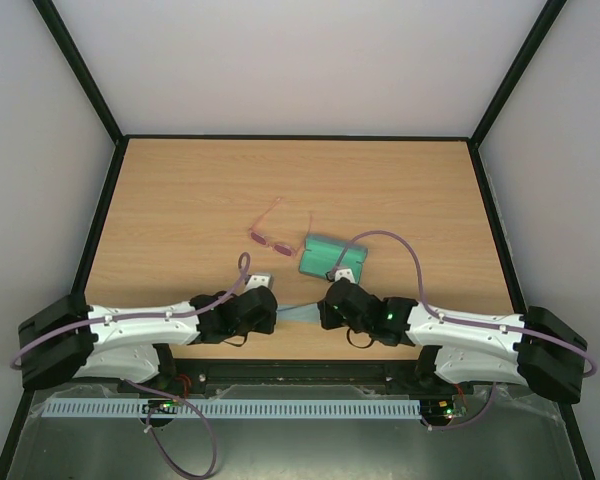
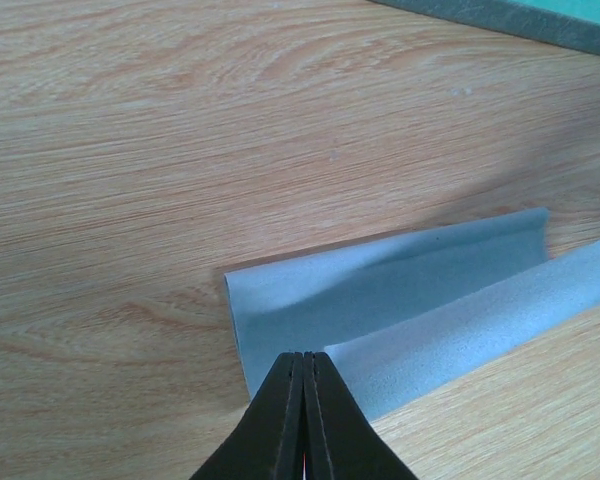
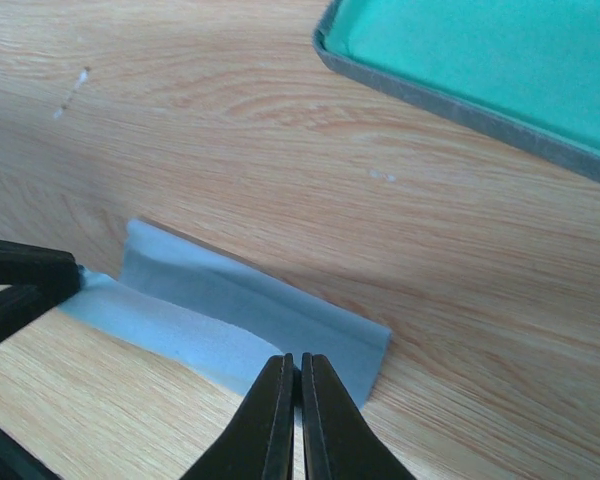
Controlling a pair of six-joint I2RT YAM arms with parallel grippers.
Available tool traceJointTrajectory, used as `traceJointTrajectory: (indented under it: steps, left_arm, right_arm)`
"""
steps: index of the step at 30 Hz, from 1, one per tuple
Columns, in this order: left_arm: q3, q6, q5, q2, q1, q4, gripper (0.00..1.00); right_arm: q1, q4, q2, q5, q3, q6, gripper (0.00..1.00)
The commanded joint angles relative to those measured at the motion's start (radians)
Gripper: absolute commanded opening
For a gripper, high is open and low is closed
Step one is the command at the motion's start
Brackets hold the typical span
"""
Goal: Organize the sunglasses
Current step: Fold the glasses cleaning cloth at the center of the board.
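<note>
From the top external view, the thin pink wire-framed sunglasses (image 1: 268,238) are lying on the light wooden counter (image 1: 180,200) near its middle, arms unfolded. They are sitting just left of an open oblong blue-grey case (image 1: 332,257) with a teal lining, and apart from it. Nearer the arm bases, the left pincer (image 1: 275,313) and the right pincer (image 1: 322,312) are facing each other, each holding one end of a light blue cloth (image 1: 298,312) that is showing as a short strip between them.

From the left wrist view, the left pincer (image 2: 305,357) is pressing its black fingers together on the near edge of the cloth (image 2: 400,290), which is lying folded lengthwise on the counter (image 2: 130,150). A sliver of the case (image 2: 520,18) is showing at the top right.

From the right wrist view, the right pincer (image 3: 300,360) is likewise clamping closed on the cloth (image 3: 240,310) at its near edge. The left pincer (image 3: 75,280) is gripping the far end at the left. The case (image 3: 480,60) is filling the top right corner. The sunglasses are not showing in either wrist view.
</note>
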Motion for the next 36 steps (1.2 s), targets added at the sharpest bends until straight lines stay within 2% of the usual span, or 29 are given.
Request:
traceJointTrajectory:
  steps: [1,20,31,36]
  left_arm:
    - [0.02,0.0,-0.024,0.031,-0.007,0.011,0.02]
    - [0.069,0.023,-0.044,0.134,-0.006,0.049,0.02]
    - [0.071,0.015,-0.044,0.146,-0.006,0.043,0.03]
    - [0.06,0.009,-0.04,0.146,-0.006,0.048,0.03]
  right_arm:
    - [0.007,0.004,-0.006,0.016,-0.035,0.018,0.07]
    - [0.007,0.042,0.075,0.006,-0.026,0.005,0.08]
    - [0.008,0.084,0.129,-0.045,-0.012,-0.016,0.2]
    - [0.007,0.087,0.165,-0.055,0.004,-0.02,0.21]
